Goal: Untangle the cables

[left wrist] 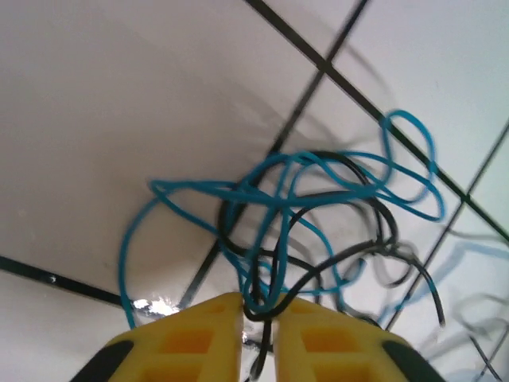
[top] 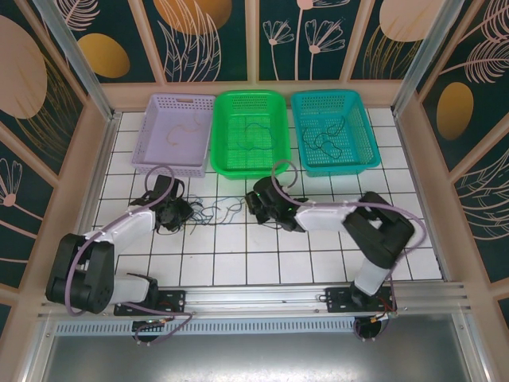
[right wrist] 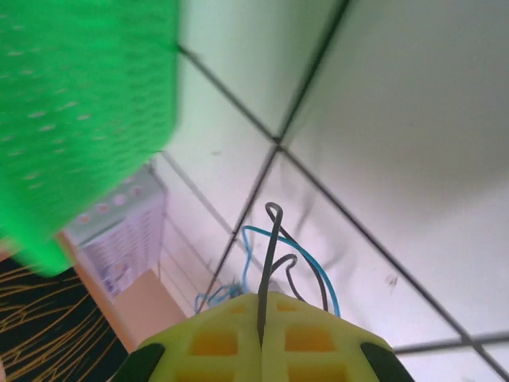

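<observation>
The cables (top: pixel 216 212) are lying in a small messy bunch on the white table (top: pixel 318 255), near the middle, between the two claws. The left claw (top: pixel 189 213) is sitting at the left end of the bunch. The right claw (top: pixel 250 204) is sitting at the right end. Both are hanging low, close to the table.

In the left wrist view, the left claw (left wrist: pixel 258 312) is pinching the cables. Its yellow fingers (left wrist: pixel 207 334) are nearly pressed together. A blue cable (left wrist: pixel 278 181) and a black cable (left wrist: pixel 380 219) are being squeezed in the thin gap. The blue one is looping over and under the black one many times. The loops are spreading out on the table past the fingertips.

In the right wrist view, the right claw (right wrist: pixel 261 306) is pressing together on one dark cable (right wrist: pixel 273 231). That cable is poking out of the fingers in a thin loop. A blue strand is curving just beside it.

Three baskets are standing in a row at the far side of the table. The purple basket (top: pixel 181 99) is on the left, the green basket (top: pixel 250 95) is in the middle and the teal basket (top: pixel 326 94) is on the right. A thin tan wire (top: pixel 183 131) is lying in the purple one. Thin dark wires are lying in the other two.
</observation>
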Controlling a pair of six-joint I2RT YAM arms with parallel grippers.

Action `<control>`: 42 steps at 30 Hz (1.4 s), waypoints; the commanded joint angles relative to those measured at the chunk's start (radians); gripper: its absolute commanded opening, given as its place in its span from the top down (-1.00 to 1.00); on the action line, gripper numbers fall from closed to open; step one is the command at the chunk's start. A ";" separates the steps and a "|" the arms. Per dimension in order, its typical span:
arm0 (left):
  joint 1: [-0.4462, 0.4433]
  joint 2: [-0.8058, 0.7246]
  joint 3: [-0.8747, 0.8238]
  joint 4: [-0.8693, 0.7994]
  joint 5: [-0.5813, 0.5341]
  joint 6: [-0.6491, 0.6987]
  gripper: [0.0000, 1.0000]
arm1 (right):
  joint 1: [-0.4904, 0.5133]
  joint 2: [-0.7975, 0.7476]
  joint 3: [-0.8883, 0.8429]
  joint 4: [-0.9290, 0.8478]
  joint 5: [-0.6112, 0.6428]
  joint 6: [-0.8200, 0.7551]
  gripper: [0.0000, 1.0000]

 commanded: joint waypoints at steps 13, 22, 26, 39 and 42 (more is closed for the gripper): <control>0.006 0.029 -0.019 0.030 -0.130 -0.020 1.00 | -0.399 -0.800 -0.108 -0.574 0.165 -0.609 1.00; 0.006 0.023 -0.019 0.022 -0.130 -0.036 1.00 | -0.517 -0.795 0.071 -0.672 0.138 -0.841 1.00; 0.004 0.011 -0.022 0.021 -0.126 -0.043 1.00 | -0.534 -0.793 0.135 -0.752 0.238 -0.891 1.00; 0.005 -0.127 0.045 -0.077 -0.078 -0.072 0.17 | -0.614 -0.766 0.177 -0.709 0.126 -0.963 1.00; 0.004 -0.152 0.055 -0.052 -0.018 -0.079 0.10 | -0.613 -0.768 0.174 -0.709 0.123 -0.967 1.00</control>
